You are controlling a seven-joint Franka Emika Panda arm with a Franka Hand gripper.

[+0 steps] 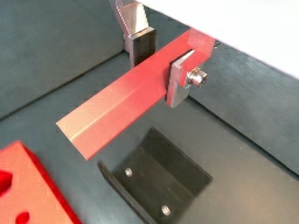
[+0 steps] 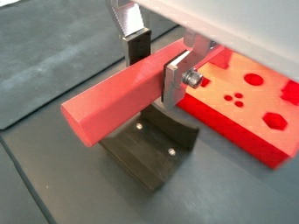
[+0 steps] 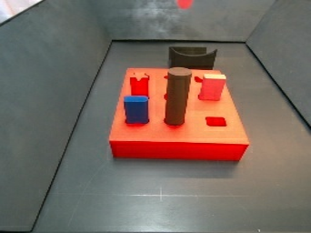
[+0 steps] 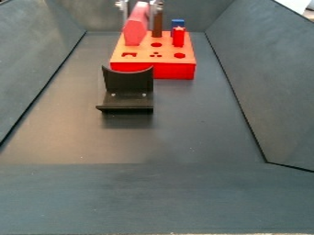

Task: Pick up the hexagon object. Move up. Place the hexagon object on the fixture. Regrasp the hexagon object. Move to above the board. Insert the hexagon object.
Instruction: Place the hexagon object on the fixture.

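— One relation decides your next move: where does the hexagon object (image 2: 122, 98) lie against the fixture (image 2: 149, 149)?

— Directly above it, not touching. In both wrist views your gripper (image 1: 162, 59) is clamped on the hexagon object near its middle, a silver finger (image 1: 180, 77) flat on one face and a dark pad (image 1: 142, 45) on the far side. The bar runs level, its free ends reaching out over the fixture's dark plate.

— And its axis?

— Crosswise to the fingers. Judging by the wrist views, it runs roughly along the cradle, but you should check that before lowering.

— Where is the arm?

— High. In a side view only the red bar (image 4: 138, 18) and a bit of gripper show at the frame's top, over the fixture (image 4: 127, 88). You'd need a straight descent, I judge.
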